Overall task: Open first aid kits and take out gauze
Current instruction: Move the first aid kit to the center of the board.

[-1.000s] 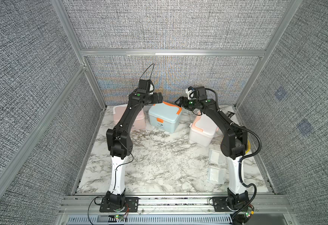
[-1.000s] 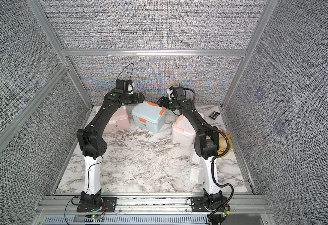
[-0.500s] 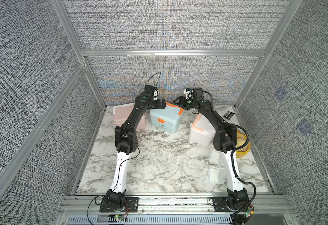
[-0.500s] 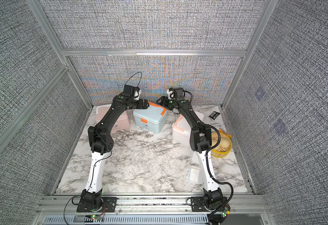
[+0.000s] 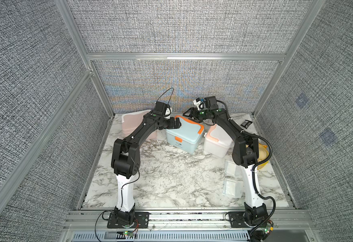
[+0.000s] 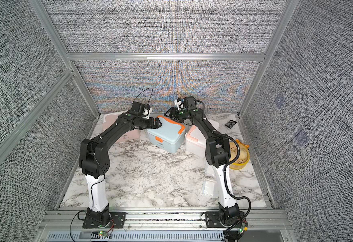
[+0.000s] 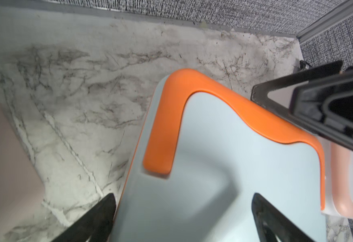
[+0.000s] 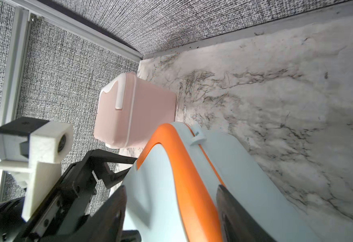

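Observation:
The pale blue-and-orange first aid kit (image 5: 184, 136) (image 6: 167, 138) stands at the middle back with its lid down. My left gripper (image 5: 177, 123) (image 7: 184, 209) is wide open at the lid's left corner, one finger beside the edge and one over the lid (image 7: 223, 167). My right gripper (image 5: 190, 114) (image 8: 169, 201) is open and straddles the orange handle (image 8: 188, 178) at the lid's back edge. The pink kit (image 5: 135, 121) (image 8: 138, 117) stands back left and the white-and-peach kit (image 5: 217, 140) to the right. Two gauze packets (image 5: 232, 169) (image 5: 232, 187) lie front right.
A yellow basket with buns (image 6: 241, 156) sits at the right edge behind my right arm. A small black wrapper (image 5: 246, 123) lies in the back right corner. Fabric walls with metal rails enclose the marble table (image 5: 171, 178) on three sides.
My left gripper has come down and forward onto the blue kit's lid corner. The right gripper's jaws have narrowed around the orange handle.

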Motion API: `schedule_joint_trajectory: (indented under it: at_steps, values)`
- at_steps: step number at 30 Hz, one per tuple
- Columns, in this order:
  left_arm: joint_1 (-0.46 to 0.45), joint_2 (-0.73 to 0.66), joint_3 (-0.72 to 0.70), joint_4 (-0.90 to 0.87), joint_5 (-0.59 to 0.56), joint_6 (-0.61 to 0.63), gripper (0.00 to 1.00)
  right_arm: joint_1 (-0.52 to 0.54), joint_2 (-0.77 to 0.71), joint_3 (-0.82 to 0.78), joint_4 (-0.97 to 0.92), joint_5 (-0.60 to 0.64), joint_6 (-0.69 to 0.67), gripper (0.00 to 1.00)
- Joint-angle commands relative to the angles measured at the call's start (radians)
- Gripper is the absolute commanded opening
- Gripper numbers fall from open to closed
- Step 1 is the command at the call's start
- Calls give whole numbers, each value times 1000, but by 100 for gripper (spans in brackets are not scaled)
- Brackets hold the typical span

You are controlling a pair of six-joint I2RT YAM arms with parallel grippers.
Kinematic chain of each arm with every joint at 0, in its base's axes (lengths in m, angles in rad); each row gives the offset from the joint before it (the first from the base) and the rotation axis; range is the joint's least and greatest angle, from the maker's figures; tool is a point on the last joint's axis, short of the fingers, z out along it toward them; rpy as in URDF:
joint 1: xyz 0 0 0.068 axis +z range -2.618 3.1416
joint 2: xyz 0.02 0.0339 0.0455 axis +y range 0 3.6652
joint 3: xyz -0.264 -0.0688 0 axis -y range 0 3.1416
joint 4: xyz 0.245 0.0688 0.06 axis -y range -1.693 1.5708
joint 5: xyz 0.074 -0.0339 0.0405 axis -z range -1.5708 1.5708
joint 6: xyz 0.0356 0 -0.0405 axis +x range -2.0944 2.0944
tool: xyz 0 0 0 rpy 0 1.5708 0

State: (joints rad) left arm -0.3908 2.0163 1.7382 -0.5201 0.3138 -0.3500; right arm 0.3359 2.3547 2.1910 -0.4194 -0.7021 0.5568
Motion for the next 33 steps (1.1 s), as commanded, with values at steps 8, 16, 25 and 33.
schedule_joint_trajectory:
  at_steps: [8,16,25,33]
  values:
    - [-10,-371,-411,82,-81,-110,100,88,-66,-140,-93,-90,-77,69]
    - [-8,-717,-692,35,-195,-173,100,209,-88,-107,-216,-156,-198,69]
    - [14,-964,-787,-2,-251,-160,100,360,-102,-22,-446,-145,-364,72]
    - [80,-938,-744,-3,-161,-162,100,364,-359,-232,-371,68,-286,90]
